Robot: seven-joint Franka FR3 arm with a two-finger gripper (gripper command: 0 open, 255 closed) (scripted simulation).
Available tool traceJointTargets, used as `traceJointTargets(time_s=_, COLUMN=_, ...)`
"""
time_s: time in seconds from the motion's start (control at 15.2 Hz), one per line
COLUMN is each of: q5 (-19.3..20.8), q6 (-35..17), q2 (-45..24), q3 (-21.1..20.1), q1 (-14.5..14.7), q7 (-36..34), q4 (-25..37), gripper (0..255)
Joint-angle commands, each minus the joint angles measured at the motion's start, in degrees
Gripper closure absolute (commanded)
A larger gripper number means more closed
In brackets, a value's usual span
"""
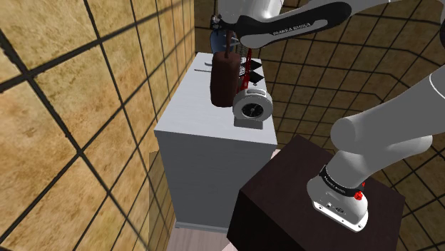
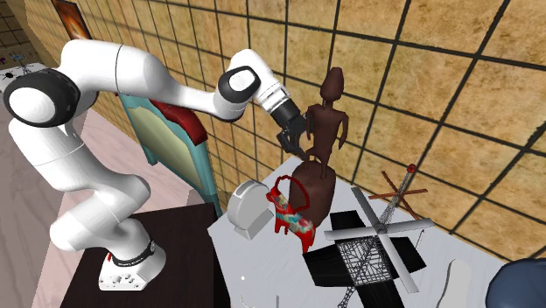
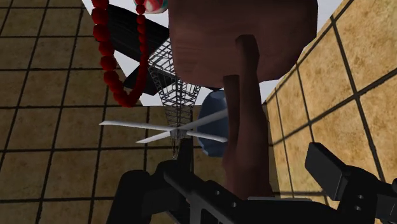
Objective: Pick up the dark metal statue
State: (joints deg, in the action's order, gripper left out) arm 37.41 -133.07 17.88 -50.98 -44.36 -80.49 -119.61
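1. You'll see the statue [image 2: 328,114] is a plain dark reddish brown.
2. Your pincer [image 2: 293,140] is black; the arm [image 2: 114,79] is white with dark joints.
3. The table [image 1: 214,153] is plain white, and the stand [image 1: 285,207] is a very dark brown.
4. The walls [image 1: 64,107] show mottled tan tiles with dark grid lines.
5. Near the statue, the beads [image 2: 293,219] are red and the windmill [image 2: 372,249] is grey wire lattice.

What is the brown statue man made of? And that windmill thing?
The statue looks reddish-brown, smooth and dull: maybe wood or dark metal, I can't tell which. The windmill seems thin grey metal wire: its tower is a see-through lattice.
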Motion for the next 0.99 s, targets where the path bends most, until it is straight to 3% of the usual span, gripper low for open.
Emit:
traceJointTargets(time_s=0.0, q5=0.9, q6=-0.8, q2=-0.3, q3=-0.6, q1=-0.4, q7=-1.2, q4=-0.8, gripper=0)
traceJointTargets(time_s=0.07, q5=0.9, q6=-0.8, q2=-0.3, q3=-0.6, q1=-0.4, q7=-1.2, q4=-0.8, gripper=0)
traceJointTargets(time_s=0.13, q5=0.9, q6=-0.7, q2=-0.4, q3=-0.6, q1=-0.5, q7=-1.3, q4=-0.8, gripper=255)
traceJointTargets(time_s=0.92, q5=-0.5, q6=0.7, q2=0.0, q3=0.2, q1=0.2, q7=0.7, q4=0.8, gripper=255)
